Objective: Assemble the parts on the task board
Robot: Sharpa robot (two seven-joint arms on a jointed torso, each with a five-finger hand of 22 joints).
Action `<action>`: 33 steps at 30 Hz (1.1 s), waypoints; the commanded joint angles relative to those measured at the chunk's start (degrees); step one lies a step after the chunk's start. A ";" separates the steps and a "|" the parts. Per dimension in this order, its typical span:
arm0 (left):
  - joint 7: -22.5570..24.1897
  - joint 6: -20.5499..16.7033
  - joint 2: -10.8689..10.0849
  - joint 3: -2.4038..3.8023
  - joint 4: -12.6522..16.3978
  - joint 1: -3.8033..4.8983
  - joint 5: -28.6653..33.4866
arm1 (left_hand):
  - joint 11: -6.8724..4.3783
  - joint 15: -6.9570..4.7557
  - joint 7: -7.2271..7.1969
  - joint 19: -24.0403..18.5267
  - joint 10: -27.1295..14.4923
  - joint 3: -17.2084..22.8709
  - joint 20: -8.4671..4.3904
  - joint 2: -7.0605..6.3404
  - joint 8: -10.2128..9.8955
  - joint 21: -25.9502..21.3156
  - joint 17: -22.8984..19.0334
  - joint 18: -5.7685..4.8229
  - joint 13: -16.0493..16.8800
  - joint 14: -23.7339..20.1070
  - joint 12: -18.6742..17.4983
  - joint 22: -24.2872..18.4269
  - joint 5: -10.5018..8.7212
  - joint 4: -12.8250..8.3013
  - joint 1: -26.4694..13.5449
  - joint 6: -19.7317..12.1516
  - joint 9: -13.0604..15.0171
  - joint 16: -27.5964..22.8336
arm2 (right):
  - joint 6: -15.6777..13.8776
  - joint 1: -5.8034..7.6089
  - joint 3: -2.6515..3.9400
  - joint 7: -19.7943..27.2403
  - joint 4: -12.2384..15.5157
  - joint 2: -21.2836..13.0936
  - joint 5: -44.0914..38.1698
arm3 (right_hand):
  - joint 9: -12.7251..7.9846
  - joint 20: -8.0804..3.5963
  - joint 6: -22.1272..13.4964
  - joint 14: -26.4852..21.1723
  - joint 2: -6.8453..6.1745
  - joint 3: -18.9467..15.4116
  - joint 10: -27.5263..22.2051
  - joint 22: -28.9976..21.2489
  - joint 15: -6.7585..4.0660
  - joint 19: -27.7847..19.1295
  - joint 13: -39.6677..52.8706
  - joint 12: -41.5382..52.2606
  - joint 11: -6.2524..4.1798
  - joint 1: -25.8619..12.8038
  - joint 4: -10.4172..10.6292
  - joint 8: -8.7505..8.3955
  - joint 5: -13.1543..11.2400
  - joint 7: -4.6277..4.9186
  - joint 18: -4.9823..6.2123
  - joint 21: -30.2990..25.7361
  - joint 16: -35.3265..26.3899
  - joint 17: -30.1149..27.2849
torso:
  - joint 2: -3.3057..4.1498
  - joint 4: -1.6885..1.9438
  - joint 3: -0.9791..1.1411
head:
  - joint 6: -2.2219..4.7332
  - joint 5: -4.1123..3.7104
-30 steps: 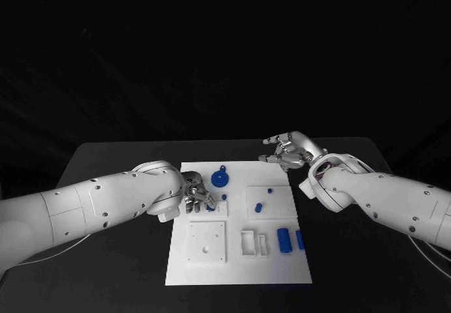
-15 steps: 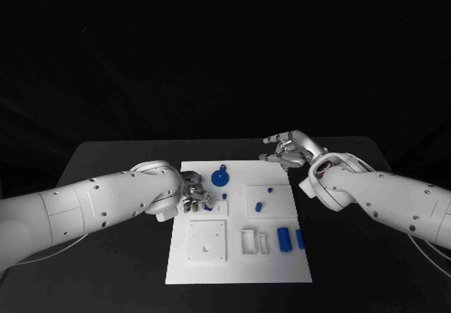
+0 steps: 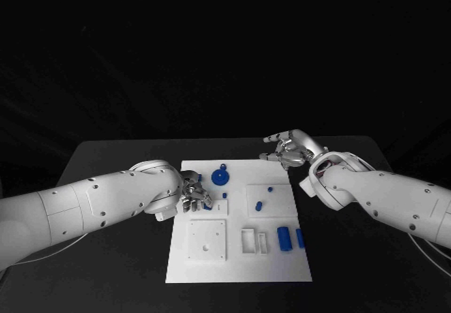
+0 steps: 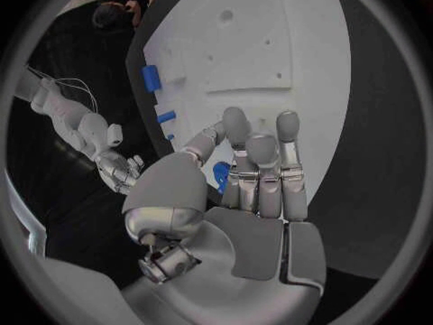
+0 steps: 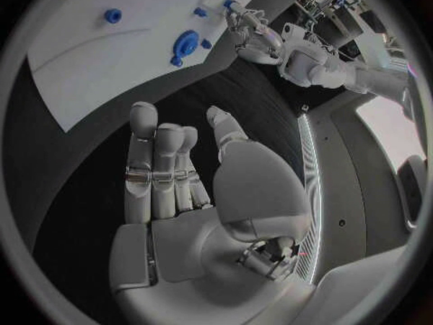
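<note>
Right hand [image 3: 289, 147] stayed still (off-board).

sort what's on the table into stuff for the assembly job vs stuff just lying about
For the job: task board; blue gear-like part; blue cylinders; blue pegs; white square blocks; left hand over the board.

Lying about: nothing seen; right hand hovers off the board.
</note>
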 commanded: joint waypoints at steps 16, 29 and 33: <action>-0.84 0.92 0.62 -0.26 -0.32 -0.34 -0.60 | -2.43 -0.26 -9.17 0.81 0.82 -0.09 -0.02 0.88 0.19 -0.88 -0.16 -0.86 0.06 -0.13 0.38 0.92 -2.33 0.64 0.36 13.10 14.19 0.32 | 0.41 0.00 0.02 0.31 -0.01 0.04 -0.03 | 0.01 0.32 0.42 -0.13 0.54 -0.13 -0.24 1.58 -0.07 1.65 -0.06 0.21 -0.17 -0.06 -0.35 -0.13 0.34 -0.04 0.64 -0.22 -0.09 0.06 | 0.05 -0.07 0.13 | 0.04 -0.05; -1.28 1.69 0.98 -0.48 -0.27 -0.38 -0.62 | -2.71 -0.54 -9.54 1.62 0.81 -1.47 -0.22 0.74 0.46 -0.56 -0.68 -0.86 0.34 0.98 2.33 1.07 -3.75 1.83 1.36 14.12 14.65 1.58 | 0.53 0.00 0.02 0.26 -0.05 0.04 -0.03 | 0.01 0.33 0.26 -0.13 0.74 0.05 -0.26 1.77 -0.06 1.78 -0.14 0.19 -0.17 -0.22 -0.70 -0.14 0.61 -0.02 0.66 -0.63 -0.07 0.12 | 0.03 -0.04 0.11 | -0.08 -0.31; -1.39 1.90 1.09 -0.52 -0.26 -0.38 -0.63 | -2.78 -0.60 -9.62 1.65 0.80 -1.80 -0.27 0.63 0.49 -0.23 -1.11 -0.86 0.13 1.12 2.94 1.06 -3.97 2.23 1.78 14.36 14.76 2.21 | 0.54 0.00 0.02 0.26 -0.06 0.04 -0.03 | 0.01 0.33 0.26 -0.13 0.74 0.05 -0.26 1.77 -0.06 1.78 -0.14 0.19 -0.17 -0.22 -0.70 -0.14 0.61 -0.02 0.66 -0.63 -0.07 0.12 | 0.02 -0.05 0.09 | -0.19 -0.36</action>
